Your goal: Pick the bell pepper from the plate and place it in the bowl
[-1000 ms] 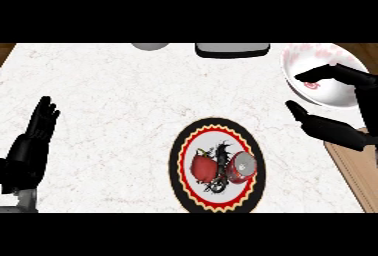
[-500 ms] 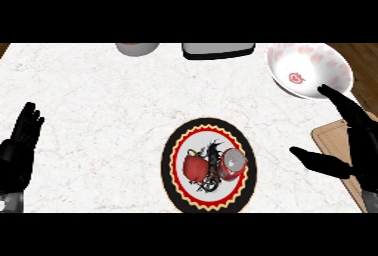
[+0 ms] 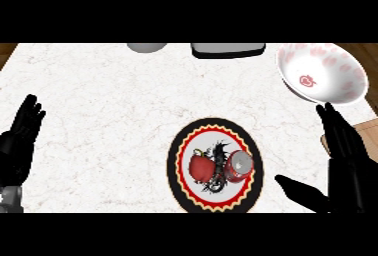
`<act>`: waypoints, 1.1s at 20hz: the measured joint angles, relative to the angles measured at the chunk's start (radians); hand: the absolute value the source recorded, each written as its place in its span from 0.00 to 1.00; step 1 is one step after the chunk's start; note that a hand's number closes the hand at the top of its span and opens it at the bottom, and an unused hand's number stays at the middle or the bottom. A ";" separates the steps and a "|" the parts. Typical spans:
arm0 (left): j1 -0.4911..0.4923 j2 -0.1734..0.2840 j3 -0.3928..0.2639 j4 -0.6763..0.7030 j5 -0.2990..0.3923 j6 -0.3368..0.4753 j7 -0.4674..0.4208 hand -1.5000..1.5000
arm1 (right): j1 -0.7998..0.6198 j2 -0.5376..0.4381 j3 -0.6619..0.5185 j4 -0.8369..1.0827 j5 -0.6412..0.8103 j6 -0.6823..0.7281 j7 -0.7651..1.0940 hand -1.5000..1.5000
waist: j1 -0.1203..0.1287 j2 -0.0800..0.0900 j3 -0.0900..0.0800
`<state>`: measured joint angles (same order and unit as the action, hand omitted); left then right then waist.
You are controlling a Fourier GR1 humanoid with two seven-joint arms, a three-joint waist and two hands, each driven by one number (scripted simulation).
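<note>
Down at the near edge, the black right hand is hovering just right of the plate, fingers straight and thumb spread wide, gripping nothing. Over at the left edge the black left hand is resting, fingers straight and up. Between them, the red bell pepper is sitting on the round black-rimmed plate with a red-and-yellow scalloped border, beside what may be a second red, grey-topped piece. Further back at the right, the white bowl with pink markings is waiting on the white marble counter.
</note>
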<state>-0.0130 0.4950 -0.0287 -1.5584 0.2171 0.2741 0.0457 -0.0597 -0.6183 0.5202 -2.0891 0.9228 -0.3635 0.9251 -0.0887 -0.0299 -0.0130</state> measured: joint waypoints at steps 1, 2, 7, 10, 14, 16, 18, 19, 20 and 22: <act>-0.002 0.001 -0.003 -0.003 0.000 -0.004 0.004 0.50 | -0.005 0.015 0.017 -0.022 0.041 0.033 0.042 0.00 | 0.009 0.002 0.000; -0.010 0.000 -0.008 -0.006 0.000 -0.007 0.010 0.50 | -0.019 0.037 0.035 -0.037 0.079 0.069 0.082 0.00 | 0.018 0.004 0.001; -0.054 -0.007 -0.027 -0.003 -0.008 -0.015 0.023 0.50 | -0.072 0.129 0.108 -0.060 0.153 0.281 0.197 0.00 | 0.055 0.018 0.001; -0.087 -0.009 -0.031 0.002 -0.010 -0.018 0.036 0.50 | -0.099 0.202 0.133 -0.019 0.156 0.377 0.231 0.00 | 0.073 0.025 0.002; -0.105 -0.021 -0.046 0.008 -0.017 -0.019 0.044 0.50 | -0.119 0.307 0.139 0.044 0.132 0.477 0.259 0.00 | 0.089 0.030 0.004; -0.115 -0.026 -0.050 0.010 -0.020 -0.017 0.050 0.50 | -0.132 0.364 0.134 0.080 0.120 0.513 0.267 0.00 | 0.094 0.031 0.005; -0.116 -0.027 -0.050 0.017 -0.024 -0.020 0.042 0.50 | -0.143 0.427 0.131 0.118 0.109 0.548 0.274 0.00 | 0.098 0.032 0.006; -0.122 -0.033 -0.053 0.022 -0.026 -0.017 0.042 0.50 | -0.150 0.454 0.124 0.141 0.100 0.563 0.274 0.00 | 0.098 0.032 0.006; -0.129 -0.034 -0.055 0.026 -0.028 -0.019 0.044 0.50 | -0.160 0.484 0.117 0.164 0.092 0.578 0.276 0.00 | 0.099 0.033 0.006; -0.133 -0.032 -0.049 0.031 -0.026 -0.021 0.044 0.50 | -0.161 0.527 0.103 0.209 0.078 0.605 0.279 0.00 | 0.101 0.033 0.007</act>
<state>-0.1461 0.4625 -0.0775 -1.5278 0.1912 0.2536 0.0899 -0.2204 -0.0915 0.6228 -1.8800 1.0010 0.2417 1.2045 0.0120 0.0034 -0.0064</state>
